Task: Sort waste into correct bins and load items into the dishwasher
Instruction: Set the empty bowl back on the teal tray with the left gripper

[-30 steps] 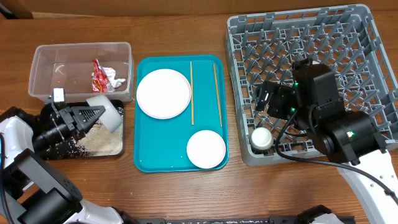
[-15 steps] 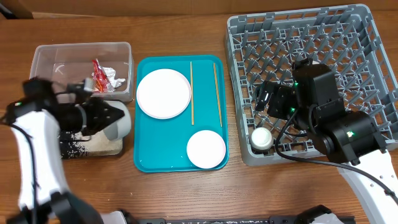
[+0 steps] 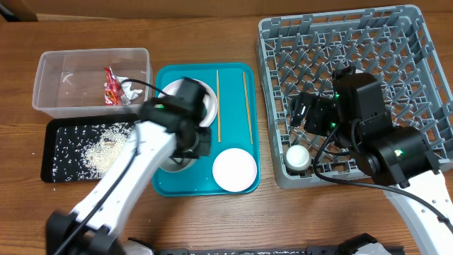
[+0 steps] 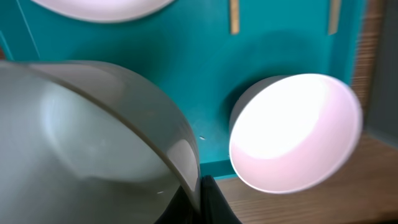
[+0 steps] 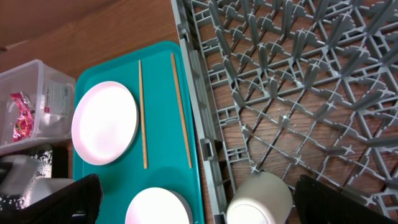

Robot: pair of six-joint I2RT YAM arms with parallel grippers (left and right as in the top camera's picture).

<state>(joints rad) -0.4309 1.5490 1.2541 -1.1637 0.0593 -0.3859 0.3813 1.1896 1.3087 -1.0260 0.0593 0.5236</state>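
Note:
My left gripper (image 4: 200, 186) is shut on the rim of a white bowl (image 4: 93, 137), which hangs over the front left of the teal tray (image 3: 237, 81). A second bowl (image 3: 234, 170) sits on the tray's front right, the plate (image 3: 207, 106) behind it is partly hidden by my arm, and two chopsticks (image 3: 218, 106) lie beside it. My right gripper (image 5: 199, 205) is open high over the dish rack (image 3: 354, 42), behind the small cup (image 3: 297, 157) in its front left corner. The clear tub (image 3: 71, 71) holds the red wrapper (image 3: 112, 85) and tissue (image 3: 131, 91). Rice (image 3: 99, 149) lies in the black tray (image 3: 49, 166).
The tub and black tray stand at the left, the teal tray in the middle, the rack at the right. Bare wooden table (image 3: 212, 219) runs along the front edge. My left arm (image 3: 134, 170) crosses from the front left over the teal tray.
My left arm has swung right from the black tray to over the teal tray, carrying the bowl; the rice in the black tray is now uncovered. The right arm has not moved.

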